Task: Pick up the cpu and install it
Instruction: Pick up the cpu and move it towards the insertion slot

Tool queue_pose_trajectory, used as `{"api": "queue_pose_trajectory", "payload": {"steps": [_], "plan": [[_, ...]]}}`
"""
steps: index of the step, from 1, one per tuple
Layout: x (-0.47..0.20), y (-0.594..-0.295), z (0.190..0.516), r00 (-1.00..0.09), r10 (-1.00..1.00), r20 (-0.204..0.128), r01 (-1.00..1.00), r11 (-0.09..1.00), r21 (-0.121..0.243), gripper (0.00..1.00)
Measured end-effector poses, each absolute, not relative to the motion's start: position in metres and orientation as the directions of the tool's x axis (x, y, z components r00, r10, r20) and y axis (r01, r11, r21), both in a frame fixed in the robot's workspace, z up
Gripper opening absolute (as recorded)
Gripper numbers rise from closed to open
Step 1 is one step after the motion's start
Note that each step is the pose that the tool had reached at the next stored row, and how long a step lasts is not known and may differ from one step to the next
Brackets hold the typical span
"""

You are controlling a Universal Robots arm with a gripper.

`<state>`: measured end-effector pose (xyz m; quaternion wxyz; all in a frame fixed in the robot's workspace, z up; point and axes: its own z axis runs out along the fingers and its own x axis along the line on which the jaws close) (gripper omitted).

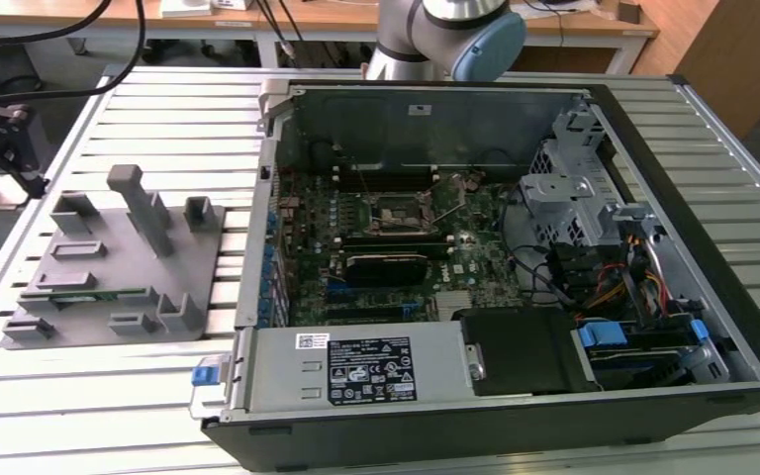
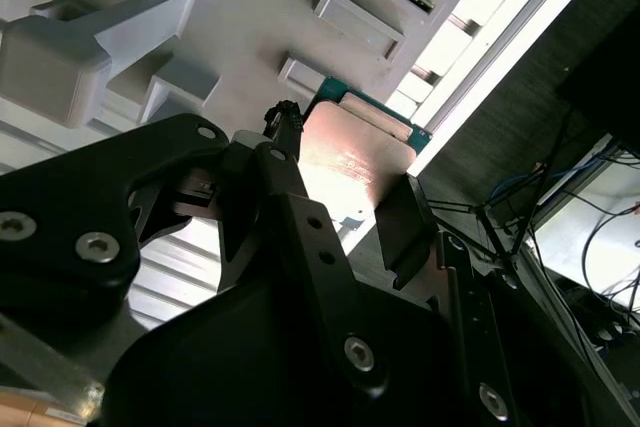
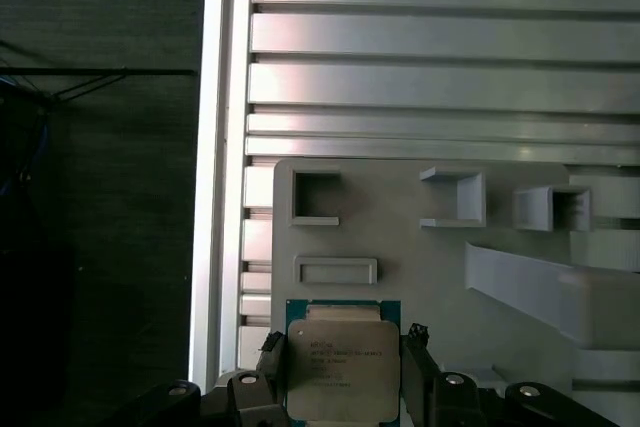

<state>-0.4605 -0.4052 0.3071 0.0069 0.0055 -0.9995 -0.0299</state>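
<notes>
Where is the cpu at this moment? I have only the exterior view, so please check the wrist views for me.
Observer: In both wrist views the cpu is between the fingers of the hand, over the grey tray.
Operator: Does the hand grip it?
Observer: It looks so: one finger presses on each of two opposite edges.
Operator: Which face of it do you see?
Observer: In the first wrist view its metal top faces the camera, with a green rim around it.
</notes>
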Motion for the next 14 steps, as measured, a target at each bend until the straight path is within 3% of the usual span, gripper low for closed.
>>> {"api": "queue_pose_trajectory", "payload": {"steps": [14], "plan": [[-0.4605,-0.4051,0.3129,-1.0,-0.011,0.014,-0.01,0.998,0.06,0.54]]}}
